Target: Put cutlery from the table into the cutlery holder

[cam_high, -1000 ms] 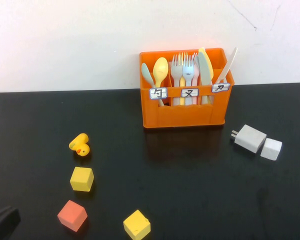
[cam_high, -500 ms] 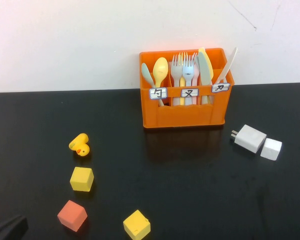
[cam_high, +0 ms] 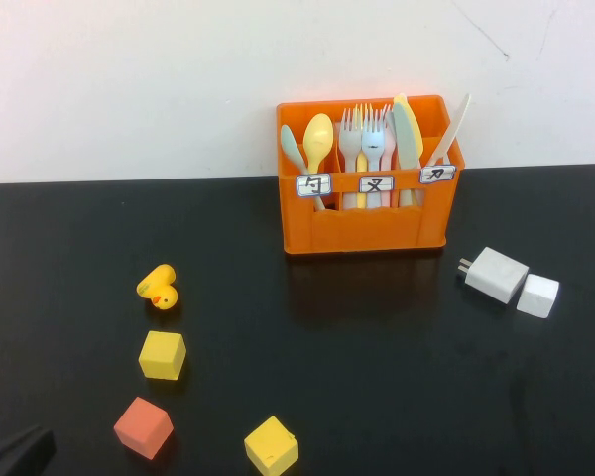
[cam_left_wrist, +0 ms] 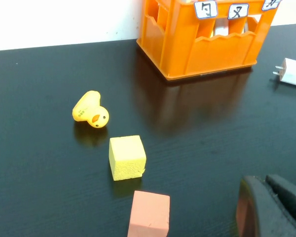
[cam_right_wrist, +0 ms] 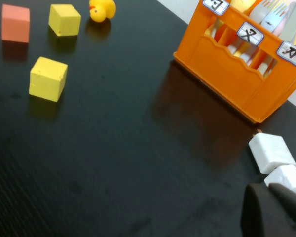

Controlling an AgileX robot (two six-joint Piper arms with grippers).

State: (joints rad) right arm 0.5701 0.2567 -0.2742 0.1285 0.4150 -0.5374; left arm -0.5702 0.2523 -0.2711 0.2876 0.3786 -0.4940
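Note:
The orange cutlery holder (cam_high: 367, 226) stands at the back of the black table (cam_high: 377, 377), against the white wall. All the cutlery I see stands upright inside it. A light blue fork (cam_high: 376, 139) is in the middle compartment and a mint-green knife (cam_high: 402, 134) stands just right of it. My left gripper (cam_high: 20, 451) is shut and empty at the near left corner, close to the red cube. In the left wrist view the left gripper (cam_left_wrist: 259, 185) is well short of the holder (cam_left_wrist: 207, 49). My right gripper (cam_right_wrist: 266, 190) is shut and empty beside the white blocks, and shows only in the right wrist view.
A yellow duck (cam_high: 159, 288), a yellow cube (cam_high: 163, 355), a red cube (cam_high: 143, 427) and another yellow cube (cam_high: 272, 446) lie on the left. A white charger (cam_high: 496, 275) and a small white cube (cam_high: 537, 296) lie to the right of the holder.
The left gripper has moved down a little. The right gripper has moved down and sideways. Nothing on the table has moved.

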